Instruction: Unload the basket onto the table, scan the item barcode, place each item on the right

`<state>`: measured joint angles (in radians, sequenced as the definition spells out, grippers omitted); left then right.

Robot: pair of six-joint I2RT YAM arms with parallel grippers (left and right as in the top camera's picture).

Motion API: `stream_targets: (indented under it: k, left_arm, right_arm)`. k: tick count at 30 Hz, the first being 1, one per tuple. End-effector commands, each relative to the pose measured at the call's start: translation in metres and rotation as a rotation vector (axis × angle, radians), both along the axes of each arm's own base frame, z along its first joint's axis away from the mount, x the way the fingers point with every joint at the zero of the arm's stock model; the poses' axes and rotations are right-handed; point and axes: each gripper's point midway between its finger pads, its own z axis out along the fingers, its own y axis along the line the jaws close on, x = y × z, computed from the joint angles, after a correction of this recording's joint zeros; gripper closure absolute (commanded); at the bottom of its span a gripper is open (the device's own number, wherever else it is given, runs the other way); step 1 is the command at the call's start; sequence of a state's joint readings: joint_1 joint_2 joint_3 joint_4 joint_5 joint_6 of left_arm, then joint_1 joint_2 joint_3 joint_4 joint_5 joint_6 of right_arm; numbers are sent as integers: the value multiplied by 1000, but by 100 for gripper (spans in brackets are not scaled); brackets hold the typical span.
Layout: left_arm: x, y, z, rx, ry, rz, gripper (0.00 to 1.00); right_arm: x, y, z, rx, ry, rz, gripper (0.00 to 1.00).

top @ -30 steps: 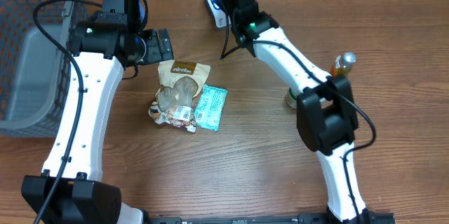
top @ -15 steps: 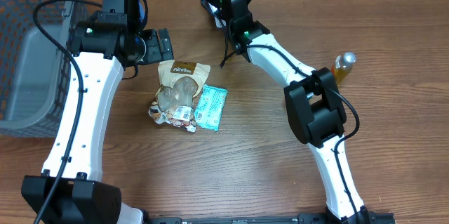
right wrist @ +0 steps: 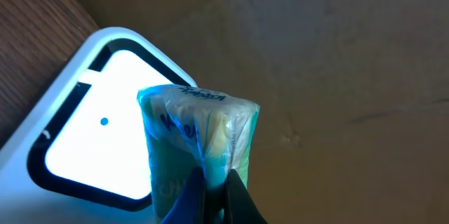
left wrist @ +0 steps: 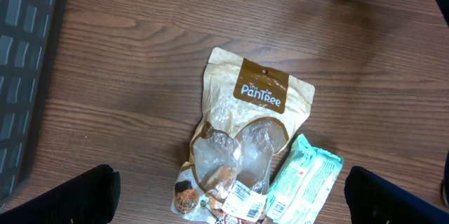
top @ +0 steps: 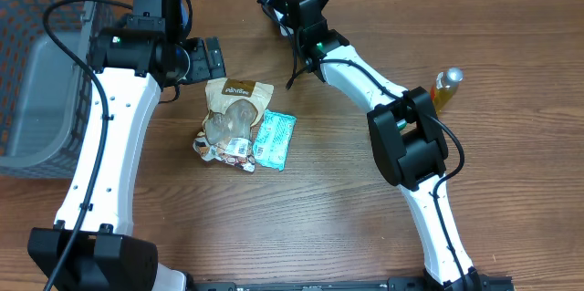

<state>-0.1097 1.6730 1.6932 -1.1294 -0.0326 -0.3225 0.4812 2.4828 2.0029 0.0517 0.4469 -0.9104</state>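
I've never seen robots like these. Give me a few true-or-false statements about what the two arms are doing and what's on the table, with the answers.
1. The right gripper pinches a small packet in front of a lit scanner. True.
2. The left gripper is squeezing the brown pouch. False: it is open and above the pouch, which lies on the table.
3. A teal packet lies right beside the brown pouch. True.
4. The bottle is inside the basket. False: it is on the table by the right arm, and the basket is over on the left.
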Motion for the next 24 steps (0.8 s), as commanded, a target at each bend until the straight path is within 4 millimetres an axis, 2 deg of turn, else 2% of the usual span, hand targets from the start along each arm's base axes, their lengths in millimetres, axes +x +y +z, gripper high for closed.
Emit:
stream_targets:
  k: [1, 6, 7, 8, 11, 14, 16, 18, 24]
  left_arm:
    - [2, -2, 3, -10, -9, 1, 0]
    - [2, -2, 3, -10, -9, 1, 0]
    - [2, -2, 3, -10, -9, 1, 0]
    - [2, -2, 3, -10, -9, 1, 0]
    - [2, -2, 3, -10, -9, 1, 0]
    - [2, -2, 3, -10, -9, 1, 1]
    - [2, -2, 3, -10, -9, 1, 0]
    - [2, -2, 3, -10, -9, 1, 0]
    - [2, -2, 3, -10, -9, 1, 1]
  right_arm:
    - [2, -10, 10, 9, -34, -78, 96]
    - [-4, -18, 60, 98, -90, -131, 96]
    - [-11, -22, 83, 163, -87, -152, 96]
    - [-16, -25, 92, 200, -76, -167, 96]
    - [-36, -35, 110, 326, -16, -229, 96]
    - [-61, -56, 115, 442, 83, -335, 96]
    - [-79, -71, 109, 494, 160, -415, 96]
    - [-101, -83, 93, 525, 270, -492, 96]
    - [-175, -112, 18, 584, 709, -715, 96]
